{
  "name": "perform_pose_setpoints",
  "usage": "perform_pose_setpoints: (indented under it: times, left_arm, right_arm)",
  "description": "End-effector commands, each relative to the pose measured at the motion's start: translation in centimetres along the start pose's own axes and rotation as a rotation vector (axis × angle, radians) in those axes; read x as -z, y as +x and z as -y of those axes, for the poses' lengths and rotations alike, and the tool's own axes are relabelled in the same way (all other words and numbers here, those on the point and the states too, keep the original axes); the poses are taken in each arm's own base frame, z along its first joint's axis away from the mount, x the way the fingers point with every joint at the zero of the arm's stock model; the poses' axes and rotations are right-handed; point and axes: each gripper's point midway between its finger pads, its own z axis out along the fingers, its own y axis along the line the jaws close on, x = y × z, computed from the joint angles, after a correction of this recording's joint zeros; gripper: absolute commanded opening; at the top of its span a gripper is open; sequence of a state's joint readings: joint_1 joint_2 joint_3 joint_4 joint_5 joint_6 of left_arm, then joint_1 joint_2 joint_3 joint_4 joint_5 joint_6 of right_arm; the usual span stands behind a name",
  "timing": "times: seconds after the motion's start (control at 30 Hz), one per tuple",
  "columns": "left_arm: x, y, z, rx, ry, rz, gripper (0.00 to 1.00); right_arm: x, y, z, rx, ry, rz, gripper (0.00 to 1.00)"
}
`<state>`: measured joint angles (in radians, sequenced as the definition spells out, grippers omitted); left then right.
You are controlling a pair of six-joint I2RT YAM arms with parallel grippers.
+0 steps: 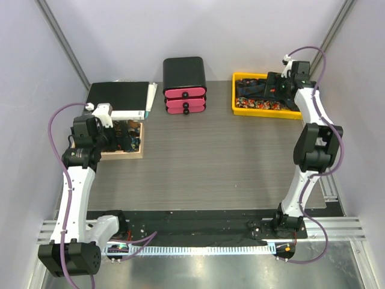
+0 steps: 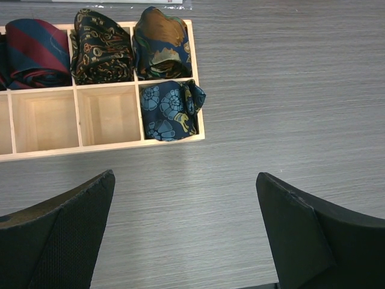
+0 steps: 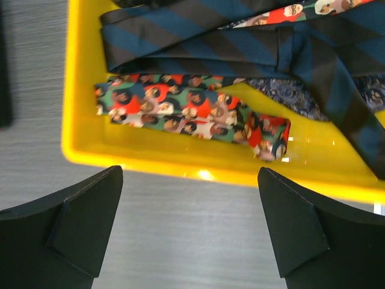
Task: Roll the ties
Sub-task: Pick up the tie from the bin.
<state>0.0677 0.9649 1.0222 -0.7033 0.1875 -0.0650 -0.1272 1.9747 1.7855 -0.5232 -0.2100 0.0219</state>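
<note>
A grey wood-grain desk (image 1: 204, 162) fills the middle, closed in by plain pale lilac walls (image 1: 240, 30) at 9, 12 and 3 o'clock. Slanted metal posts (image 1: 63, 42) stand at the 11 and 1 o'clock corners. At 6 o'clock lie a black mat (image 1: 198, 220), aluminium rails (image 1: 343, 226) and a steel sheet (image 1: 198, 271) catching soft glare.

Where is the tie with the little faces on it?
The faces tie shows in the right wrist view, lying in the yellow tray along its near wall, right beside the blue-and-black striped tie.
</note>
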Motion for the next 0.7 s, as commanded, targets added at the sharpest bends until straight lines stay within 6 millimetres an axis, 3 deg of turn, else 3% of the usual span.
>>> perform_pose_setpoints:
  times: [0.0, 0.03, 0.07, 0.27, 0.43, 0.67]
  left_arm:
    - [-0.4, 0.0, 0.0, -0.032, 0.016, 0.008, 1.0]
    - [-0.5, 0.2, 0.0, -0.036, 0.016, 0.004, 1.0]
    - [-0.8, 0.8, -0.2, -0.033, 0.013, -0.014, 1.0]
    - [-2.0, 2.5, -0.4, -0.022, 0.013, -0.076, 1.0]
    - [-2.6, 3.1, -0.6, -0.017, 0.008, -0.111, 1.0]
    - [-3.3, 4.0, -0.9, -0.008, 0.004, -0.158, 1.0]
  right_arm:
    - [-2.5, -4.2, 1.2, 0.055, 0.019, 0.104, 1.0]
    - [-4.3, -3.8, 1.2, 0.055, -0.007, 0.097, 1.0]
    - [-4.4, -5.1, 0.8, 0.063, -0.026, 0.129, 1.0]
    - [-8.4, -7.0, -1.5, 0.081, -0.14, 0.205, 1.0]
    - [-11.2, -6.3, -4.1, 0.159, -0.148, 0.209, 0.99]
    - [-14.3, -4.8, -5.6, 0.209, -0.113, 0.203, 0.98]
